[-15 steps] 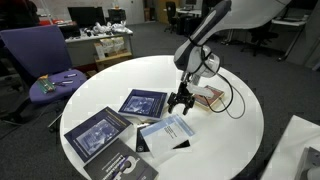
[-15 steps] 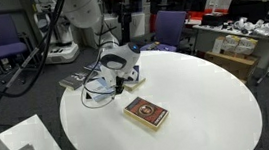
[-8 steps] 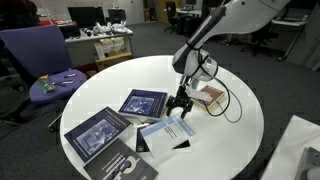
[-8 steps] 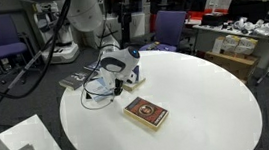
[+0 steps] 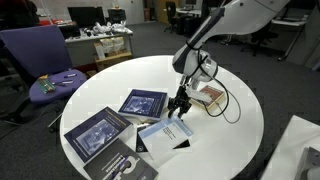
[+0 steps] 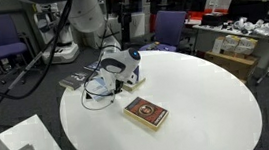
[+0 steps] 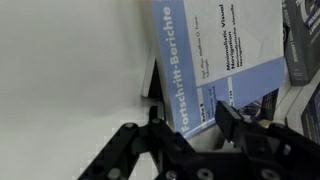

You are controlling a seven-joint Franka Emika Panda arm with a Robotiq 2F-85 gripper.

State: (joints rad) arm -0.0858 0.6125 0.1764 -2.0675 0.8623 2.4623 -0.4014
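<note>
The hand (image 5: 178,104) has eased slightly lower — nearer the edge of the light-blue booklet (image 5: 167,131).

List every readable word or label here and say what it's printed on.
"Fortschritt-Berichte": printed along one side of the pale blue booklet.
Its smaller title lines: "Minimalistic Visual Navigation".
Covers of the dark books and the brown book: print too small to read.
</note>
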